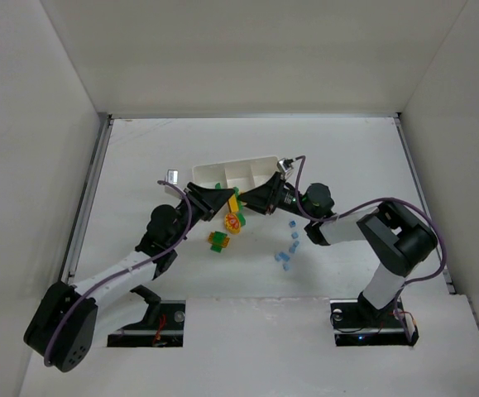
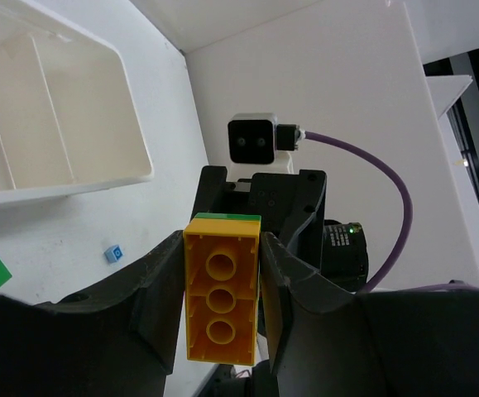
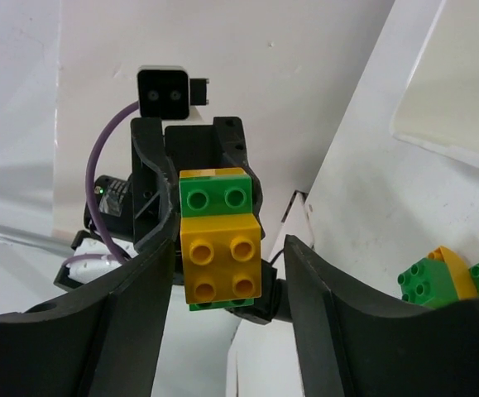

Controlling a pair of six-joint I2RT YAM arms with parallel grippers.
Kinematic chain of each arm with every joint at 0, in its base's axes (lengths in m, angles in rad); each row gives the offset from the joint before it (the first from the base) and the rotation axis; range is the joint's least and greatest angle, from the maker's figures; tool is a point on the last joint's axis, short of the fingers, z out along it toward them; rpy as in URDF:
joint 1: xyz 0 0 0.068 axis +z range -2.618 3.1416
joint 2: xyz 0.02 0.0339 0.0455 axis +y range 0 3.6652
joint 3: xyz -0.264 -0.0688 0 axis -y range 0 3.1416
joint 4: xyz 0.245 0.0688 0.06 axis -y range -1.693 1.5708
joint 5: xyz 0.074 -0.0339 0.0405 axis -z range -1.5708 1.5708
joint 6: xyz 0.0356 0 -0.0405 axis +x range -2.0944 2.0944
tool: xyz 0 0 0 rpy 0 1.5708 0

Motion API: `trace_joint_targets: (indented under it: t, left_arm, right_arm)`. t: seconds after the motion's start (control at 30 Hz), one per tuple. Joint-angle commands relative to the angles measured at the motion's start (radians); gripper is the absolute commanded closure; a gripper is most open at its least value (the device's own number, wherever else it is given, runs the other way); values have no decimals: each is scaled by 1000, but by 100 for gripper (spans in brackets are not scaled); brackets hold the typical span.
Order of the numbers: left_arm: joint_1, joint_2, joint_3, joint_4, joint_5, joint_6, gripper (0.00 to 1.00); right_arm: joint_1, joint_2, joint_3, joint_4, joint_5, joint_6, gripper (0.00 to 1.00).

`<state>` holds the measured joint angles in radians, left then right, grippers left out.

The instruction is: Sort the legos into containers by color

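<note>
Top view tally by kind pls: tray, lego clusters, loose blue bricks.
Tray: 1
Stack in left hand: 1
Clusters on table: 2
Loose blue bricks: 7
Total: 11
Green bit at the tray's near edge is too hidden to count.

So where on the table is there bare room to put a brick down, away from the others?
Bare: the table between the white tray and the left wall, and the far right corner. Crowded: in front of the tray, with the left gripper, right gripper, yellow-red cluster, green-orange cluster and pale blue bricks.
</note>
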<state>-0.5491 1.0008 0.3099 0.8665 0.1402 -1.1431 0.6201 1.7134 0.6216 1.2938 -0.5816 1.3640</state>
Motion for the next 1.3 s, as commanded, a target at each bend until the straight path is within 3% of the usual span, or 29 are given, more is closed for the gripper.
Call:
trace_joint_targets:
  t: [0.0, 0.6, 1.27]
  left_arm:
    - [8, 16, 20, 38, 58, -52, 81]
    - [42, 21, 9, 31, 71, -55, 82]
    - [99, 7, 12, -49, 81, 9, 83]
  right_arm:
    - [-1, -26, 32, 110, -30, -32, 41]
    - [-9, -44, 4, 113, 0, -46, 71]
    - [-104, -132, -74, 122, -6, -65, 73]
